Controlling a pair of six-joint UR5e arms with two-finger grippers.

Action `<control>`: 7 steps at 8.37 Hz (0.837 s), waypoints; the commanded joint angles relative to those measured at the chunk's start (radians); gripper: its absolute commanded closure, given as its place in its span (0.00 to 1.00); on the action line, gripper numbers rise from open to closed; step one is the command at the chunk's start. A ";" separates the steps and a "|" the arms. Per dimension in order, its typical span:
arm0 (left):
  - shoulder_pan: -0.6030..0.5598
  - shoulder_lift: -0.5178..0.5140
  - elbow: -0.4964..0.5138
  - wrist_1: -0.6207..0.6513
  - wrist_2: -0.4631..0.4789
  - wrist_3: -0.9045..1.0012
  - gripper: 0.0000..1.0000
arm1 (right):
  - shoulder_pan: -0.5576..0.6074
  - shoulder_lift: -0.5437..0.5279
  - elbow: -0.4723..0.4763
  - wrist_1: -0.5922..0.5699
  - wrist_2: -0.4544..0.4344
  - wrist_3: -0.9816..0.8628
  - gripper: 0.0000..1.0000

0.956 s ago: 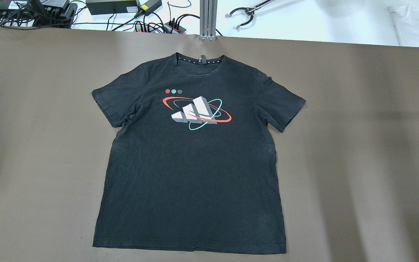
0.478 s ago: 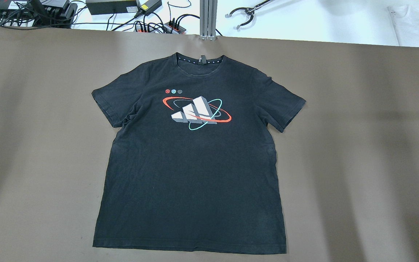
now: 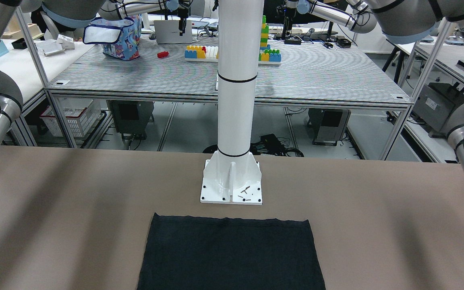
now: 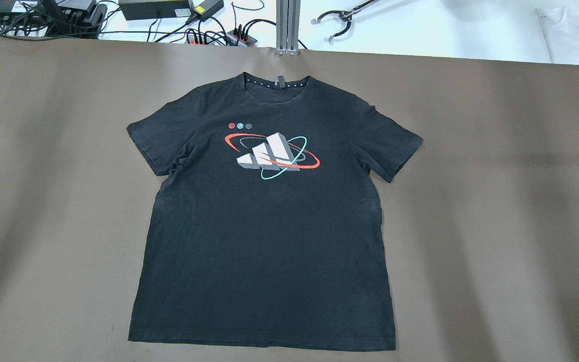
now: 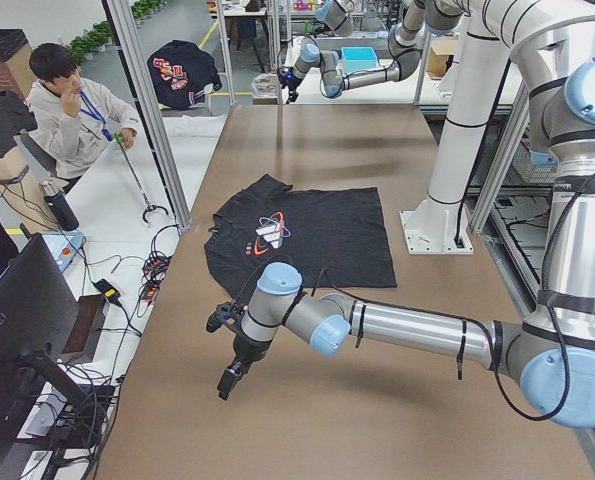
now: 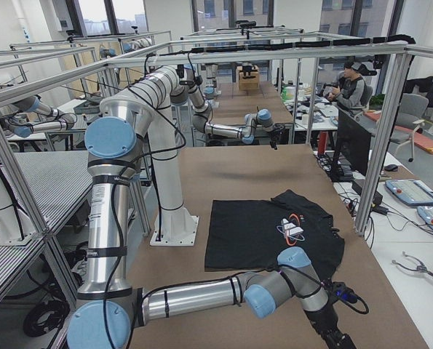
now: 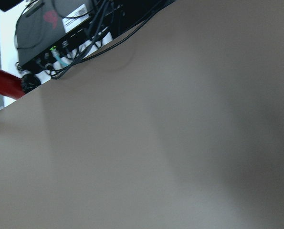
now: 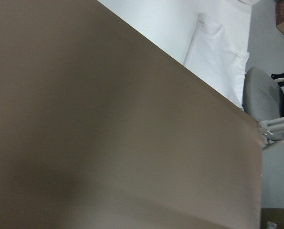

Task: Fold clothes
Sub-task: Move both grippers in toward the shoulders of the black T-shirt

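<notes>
The brown worktop [image 4: 495, 201] fills the overhead view. The white pillar [image 3: 236, 80] stands bolted at the worktop's robot-side edge.

The left arm [image 5: 407, 330] reaches across the worktop at the robot's left end. The right arm [image 6: 194, 298] reaches across at the opposite end.

Locate the black T-shirt [image 4: 264, 241] at the centre of the worktop. It lies flat and unfolded, front side up, with both sleeves spread. Its collar points away from the robot. Its hem lies near the pillar's base plate [image 3: 216, 189], with a strip of bare worktop between them. A printed graphic [image 4: 272, 156] sits on the chest.

The left end effector [image 5: 231, 378] hangs over the worktop beyond the shirt's left sleeve, apart from the fabric. The right end effector [image 6: 336, 336] hangs beyond the other sleeve, also apart from it. Both appear in the side views only. You cannot tell how far either is open. Neither touches the shirt.

A person [image 5: 72, 120] sits beside the worktop on the side away from the robot.
</notes>
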 commanded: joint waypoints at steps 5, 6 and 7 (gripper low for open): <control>0.233 -0.307 0.326 -0.161 -0.124 -0.336 0.00 | -0.325 0.286 -0.180 0.010 0.015 0.470 0.06; 0.270 -0.335 0.362 -0.201 -0.125 -0.407 0.00 | -0.336 0.286 -0.176 0.012 0.016 0.471 0.06; 0.306 -0.364 0.402 -0.238 -0.123 -0.468 0.00 | -0.338 0.286 -0.177 0.030 0.015 0.471 0.06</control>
